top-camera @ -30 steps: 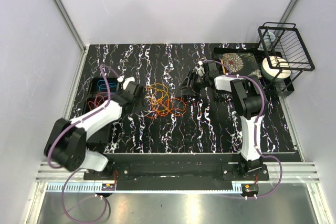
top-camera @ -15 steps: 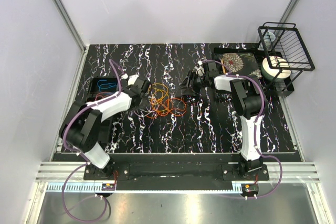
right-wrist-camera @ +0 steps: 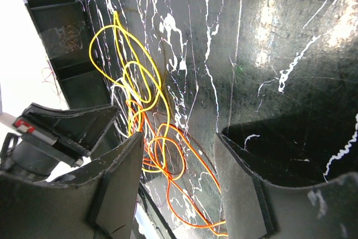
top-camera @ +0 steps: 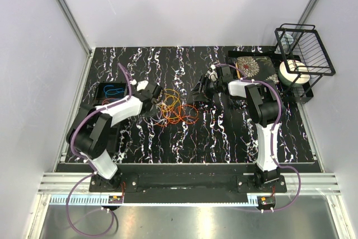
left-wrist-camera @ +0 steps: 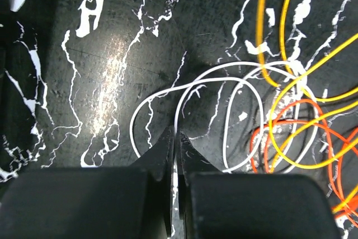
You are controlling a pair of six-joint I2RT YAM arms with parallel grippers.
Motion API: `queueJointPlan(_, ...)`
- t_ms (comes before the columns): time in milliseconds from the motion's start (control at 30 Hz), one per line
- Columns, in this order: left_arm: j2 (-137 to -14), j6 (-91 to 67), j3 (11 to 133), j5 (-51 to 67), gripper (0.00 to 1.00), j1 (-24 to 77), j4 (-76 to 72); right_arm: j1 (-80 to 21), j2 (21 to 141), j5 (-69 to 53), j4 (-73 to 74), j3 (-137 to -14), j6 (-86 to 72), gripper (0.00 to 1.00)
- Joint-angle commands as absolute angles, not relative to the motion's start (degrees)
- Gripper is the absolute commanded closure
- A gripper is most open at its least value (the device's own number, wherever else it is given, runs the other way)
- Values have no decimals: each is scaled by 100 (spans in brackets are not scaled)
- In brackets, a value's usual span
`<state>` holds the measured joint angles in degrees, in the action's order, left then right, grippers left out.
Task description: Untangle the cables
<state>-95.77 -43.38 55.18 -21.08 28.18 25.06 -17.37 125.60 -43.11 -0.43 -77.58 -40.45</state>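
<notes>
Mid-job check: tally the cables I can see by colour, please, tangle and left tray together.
Yellow cable: 1
Orange cable: 1
White cable: 1
Blue cable, in the tray: 1
Red cable, in the tray: 1
Total: 5, taking each colour as one cable.

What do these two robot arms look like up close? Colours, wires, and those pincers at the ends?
The left arm and right arm match: white shells between chunky black joints, with a thin purple hose trailing along each. The left pincer and right pincer are matt black, each with two flat, wedge-shaped fingers.
</notes>
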Motion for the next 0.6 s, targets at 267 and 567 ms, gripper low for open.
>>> queueJointPlan(267,-6567,-3279,8172,-3233,100,2927,4499,-1819,12823,-3937,229,-7752,-3858,40)
queueJointPlan(567,-5450,-2303,8763,-3946,100,2918,4517,-1828,12823,-3946,229,-7752,-3858,40)
